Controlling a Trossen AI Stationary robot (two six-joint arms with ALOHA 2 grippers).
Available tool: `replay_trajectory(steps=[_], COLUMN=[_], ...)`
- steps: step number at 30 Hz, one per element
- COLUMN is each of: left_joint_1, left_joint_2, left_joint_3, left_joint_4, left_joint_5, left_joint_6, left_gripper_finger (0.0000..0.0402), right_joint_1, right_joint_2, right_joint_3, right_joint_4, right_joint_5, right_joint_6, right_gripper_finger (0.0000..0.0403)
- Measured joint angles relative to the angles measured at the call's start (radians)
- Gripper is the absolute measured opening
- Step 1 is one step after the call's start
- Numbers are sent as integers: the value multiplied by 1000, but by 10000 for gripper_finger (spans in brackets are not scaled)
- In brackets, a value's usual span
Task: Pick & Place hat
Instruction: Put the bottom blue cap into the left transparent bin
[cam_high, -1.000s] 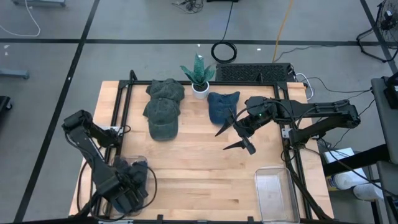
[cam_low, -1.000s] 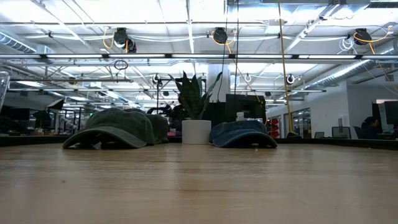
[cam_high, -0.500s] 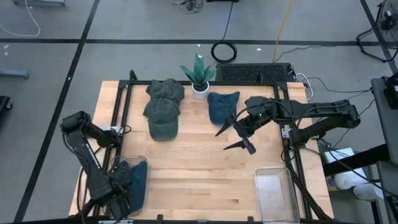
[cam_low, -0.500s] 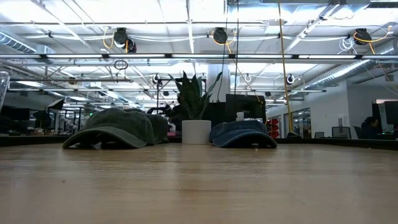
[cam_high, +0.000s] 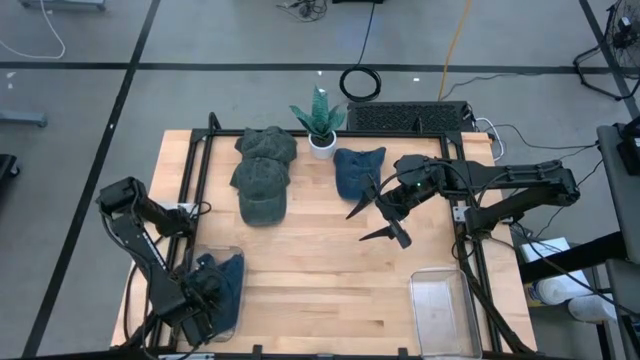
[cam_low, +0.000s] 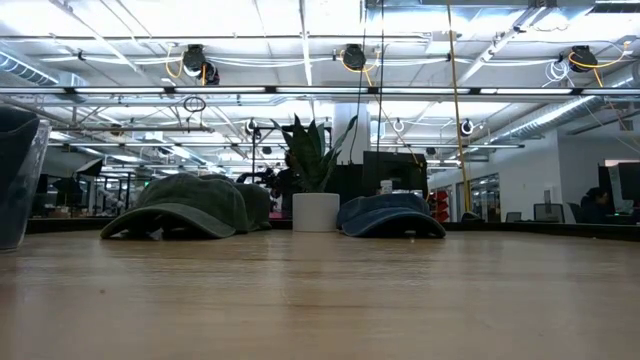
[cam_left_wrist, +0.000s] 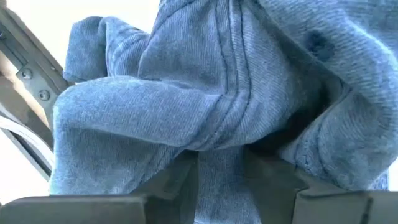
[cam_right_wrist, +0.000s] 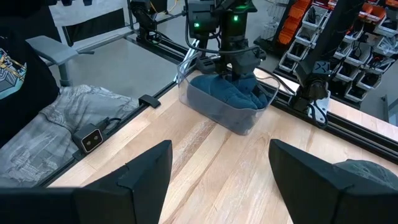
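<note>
High view. The left gripper (cam_high: 205, 300) sits low over the clear bin (cam_high: 228, 256) at its own corner of the table (cam_high: 320, 270), its fingers pinched on a blue hat (cam_high: 226, 283). Half a second earlier the hat hung darker and more bunched at the bin's near edge; it now spreads wider beneath the gripper, inside the bin walls. A judgement: the placing step is nearly complete and release is what remains. The right gripper (cam_high: 375, 224) waits with jaws spread wide and empty; a second blue hat (cam_high: 357, 170) lies just beyond its fingertips, and two green hats (cam_high: 262, 180) and a potted plant (cam_high: 320, 122) sit farther off to its side. A second clear bin (cam_high: 443, 310) stands below it in the picture, near its arm's base.

Low view. A dark mass now fills the bin wall (cam_low: 18, 180) at the frame edge, where a moment ago the wall showed clear: the hat has gone down into the bin. Neither gripper appears.

Left wrist view. Folded blue fabric (cam_left_wrist: 205, 93) crowds the lens, a pleat of it drawn down between the gripper's own two fingers (cam_left_wrist: 155, 186).

Right wrist view. Ahead of the wide-set fingers (cam_right_wrist: 146, 168), across the table, the left gripper (cam_right_wrist: 236, 68) presses the hat (cam_right_wrist: 230, 90) into the bin (cam_right_wrist: 211, 109).
</note>
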Motion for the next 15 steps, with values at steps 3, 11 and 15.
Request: replay_trajectory(steps=[3,11,15], left_joint_1=[0,9,9], left_joint_2=[0,-8,-31], left_joint_3=[-1,50,80], left_joint_4=[6,-44,-67], left_joint_5=[-5,6,-45], left_joint_6=[0,58,79], left_gripper_finger=[136,136,136], right_joint_1=[0,0,0], right_joint_2=[0,0,0], right_joint_3=[0,0,0], right_joint_4=[-2,-2,-2], right_joint_5=[0,0,0], right_joint_6=[0,0,0], right_gripper_finger=[254,254,254])
